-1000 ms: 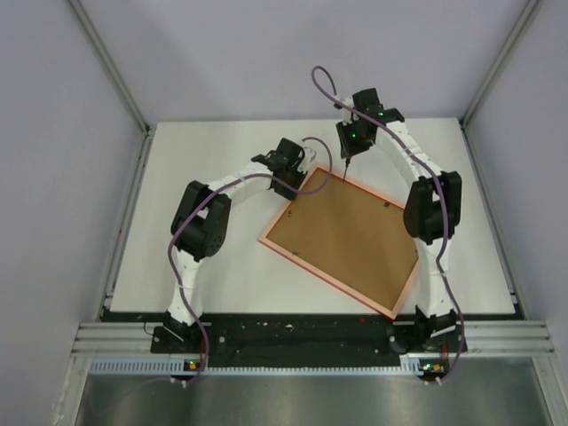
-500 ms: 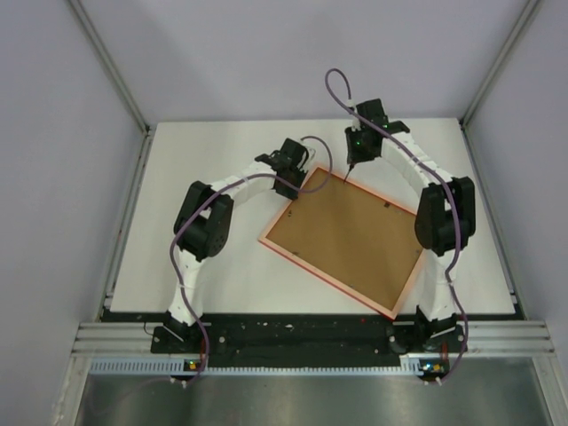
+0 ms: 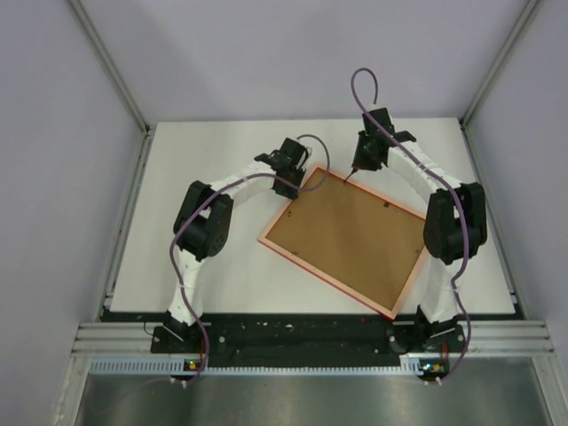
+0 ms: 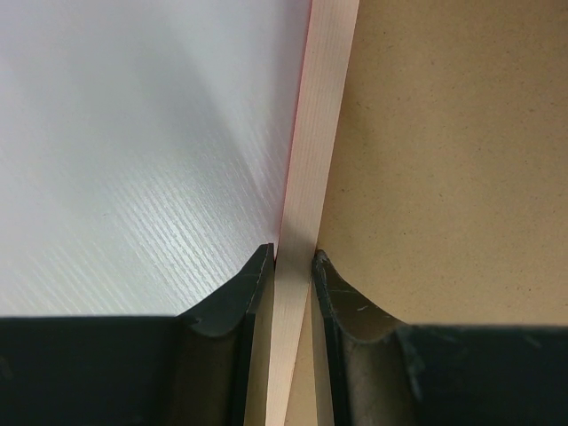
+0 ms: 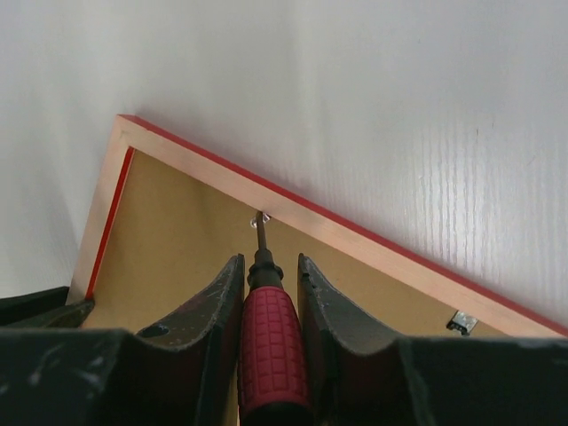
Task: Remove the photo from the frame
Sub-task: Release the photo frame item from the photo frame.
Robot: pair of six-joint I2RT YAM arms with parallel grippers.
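1. Presently, the frame [image 3: 342, 240] lies flat on the white table [image 3: 213, 257] with its brown back upward and its corners skewed to the table edges. Both grippers are at its far end.
2. Left gripper [image 4: 293, 262]: the jaws stand narrow, and the two dark fingers [image 4: 248, 288] close on the frame's pale rim strip, one on each side and touching it. The strip runs straight out beyond the fingertips. Bare table surface lies outside one finger, and the brown back panel [image 4: 444, 151] lies outside the other.
3. In the overhead view the left gripper [image 3: 289, 177] sits at the frame's far-left edge, just short of the far corner.
4. Right gripper [image 5: 271, 262]: the jaws are narrow and clamped on a red-handled screwdriver [image 5: 271, 355], with the handle between the fingers [image 5: 217, 302] and the dark shaft projecting past the fingertips.
5. The screwdriver tip meets a small metal tab [image 5: 259, 219] where the back panel joins the rim, directly ahead of the fingertips.
6. A second metal tab [image 5: 459, 321] sits on the same rim, well off to the side of the fingers.
7. The frame's corner [image 5: 124, 124] lies ahead of the fingers and to the other side, with white table beyond it.
8. Overhead, the right gripper [image 3: 348, 177] points down at the frame's far edge, near the left gripper but apart from it.
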